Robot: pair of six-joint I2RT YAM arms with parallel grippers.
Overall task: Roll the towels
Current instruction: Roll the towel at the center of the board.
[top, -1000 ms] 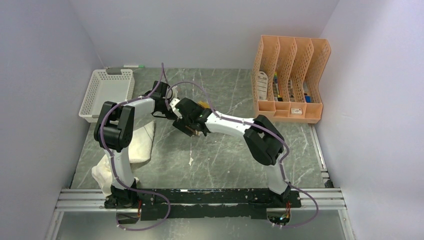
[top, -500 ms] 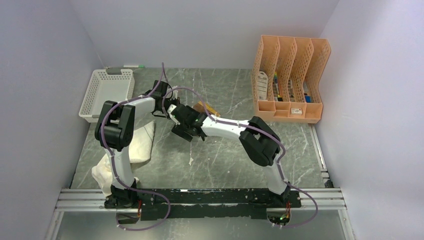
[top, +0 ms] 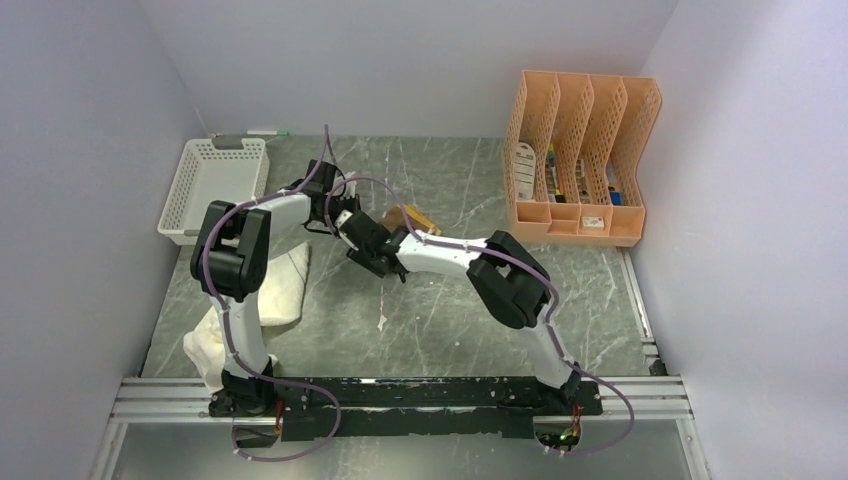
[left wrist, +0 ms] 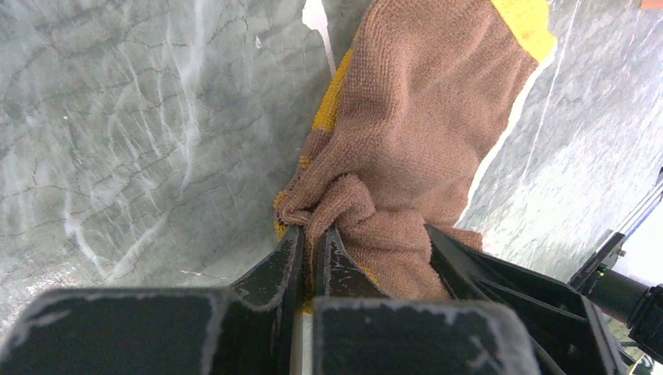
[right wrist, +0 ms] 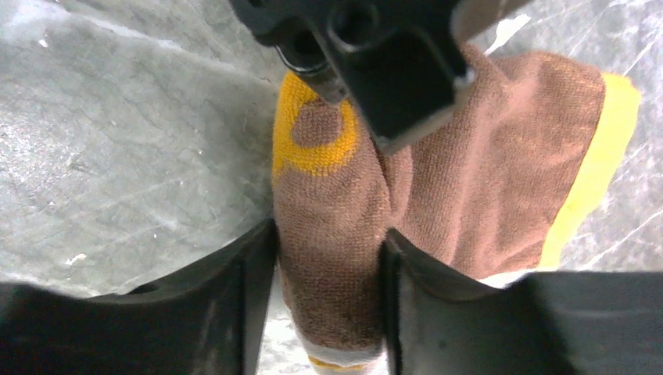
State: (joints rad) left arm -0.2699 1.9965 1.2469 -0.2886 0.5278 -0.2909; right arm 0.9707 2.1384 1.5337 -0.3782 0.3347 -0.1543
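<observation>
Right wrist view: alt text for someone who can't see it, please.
The right gripper clamps a folded ridge of the brown and yellow towel on the grey table. The left gripper, above, pinches the same towel.

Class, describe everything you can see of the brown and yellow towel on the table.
The brown and yellow towel is soft terry cloth, brown with yellow patches and a pale edge. It lies partly folded and rumpled on the grey marbled table. The left gripper pinches a bunched corner; the right gripper squeezes a fold between its fingers.
</observation>
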